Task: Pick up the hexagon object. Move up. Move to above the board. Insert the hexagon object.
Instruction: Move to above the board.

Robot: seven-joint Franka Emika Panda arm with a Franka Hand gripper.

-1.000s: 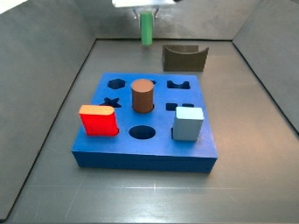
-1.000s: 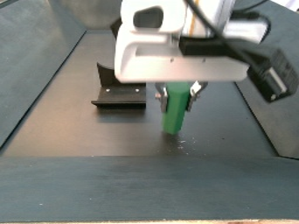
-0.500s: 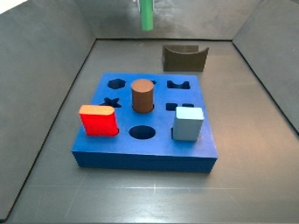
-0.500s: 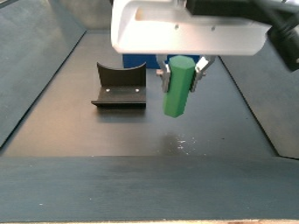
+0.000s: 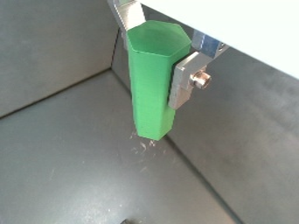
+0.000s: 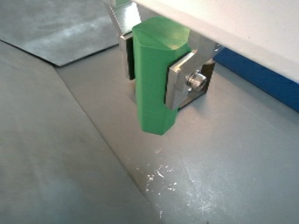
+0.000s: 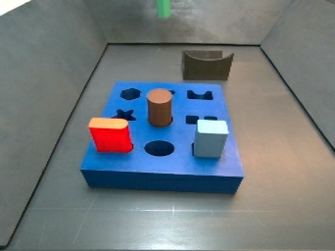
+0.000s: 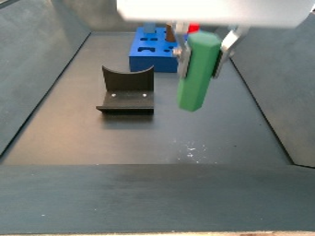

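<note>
Between the tool's (image 5: 163, 59) silver fingers (image 6: 184, 79) hangs the hexagon object (image 5: 155, 80) — clamped upright near its upper end, its lower end clear of the grey worktop (image 6: 70, 149) in both wrist views. Compared with a second ago the tool has climbed: in a side view only the peg's green tip (image 7: 164, 9) shows at the upper edge, where before most of its length was visible. Ahead of the tool, well apart, lies the board (image 7: 164, 147) — carrying a brown cylinder (image 7: 160, 107), a red block (image 7: 110, 134) and a pale blue block (image 7: 210, 137). A dark olive arch block (image 8: 124, 90) sits beside the tool, lower down.
</note>
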